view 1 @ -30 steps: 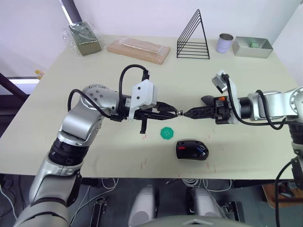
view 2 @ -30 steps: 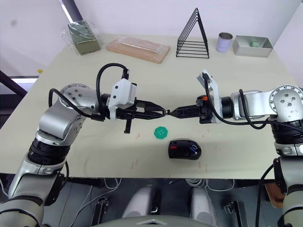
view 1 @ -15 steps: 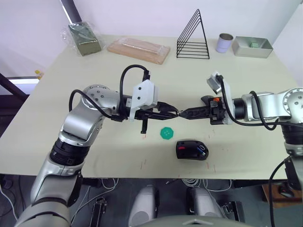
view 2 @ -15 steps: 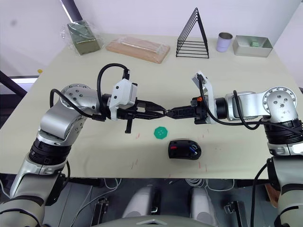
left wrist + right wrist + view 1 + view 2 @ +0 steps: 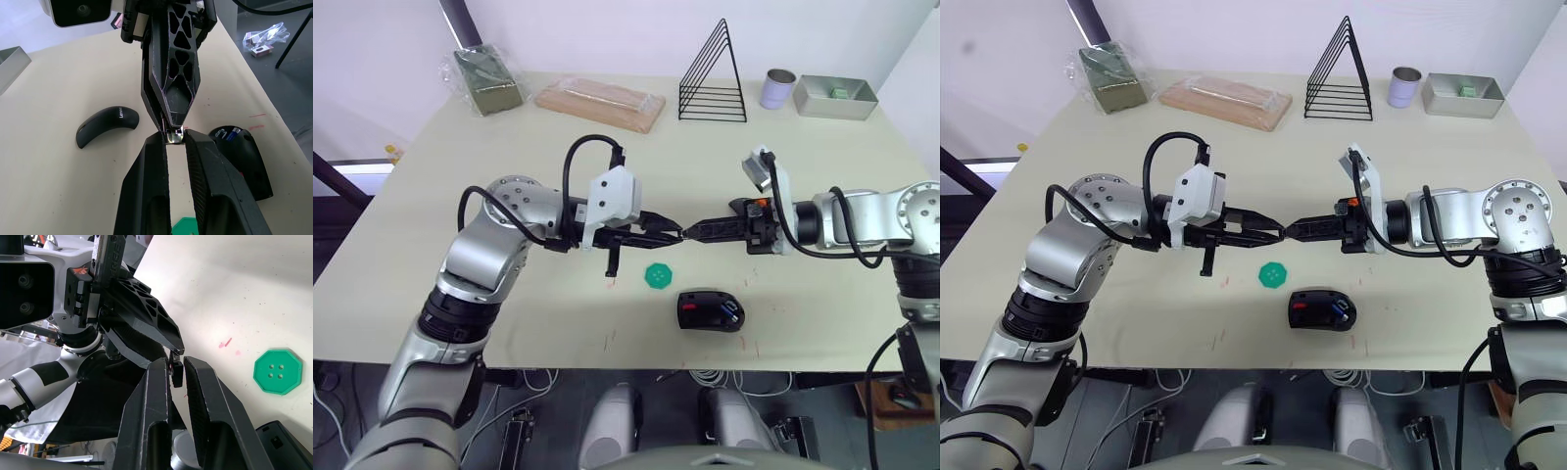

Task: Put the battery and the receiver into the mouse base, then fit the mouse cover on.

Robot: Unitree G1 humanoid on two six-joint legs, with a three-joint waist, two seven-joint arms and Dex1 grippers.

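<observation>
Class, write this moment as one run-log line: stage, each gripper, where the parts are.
stage: receiver handover in the air | left gripper: at receiver | right gripper: at receiver | battery: in base | cover: on table

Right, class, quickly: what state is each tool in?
Left tool: closed on the receiver.
Right tool: closing around the same receiver; grip uncertain.

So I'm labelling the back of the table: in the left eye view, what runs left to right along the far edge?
Plastic-bagged green block → wrapped wooden board → black wire rack → small grey cup → metal tray.
</observation>
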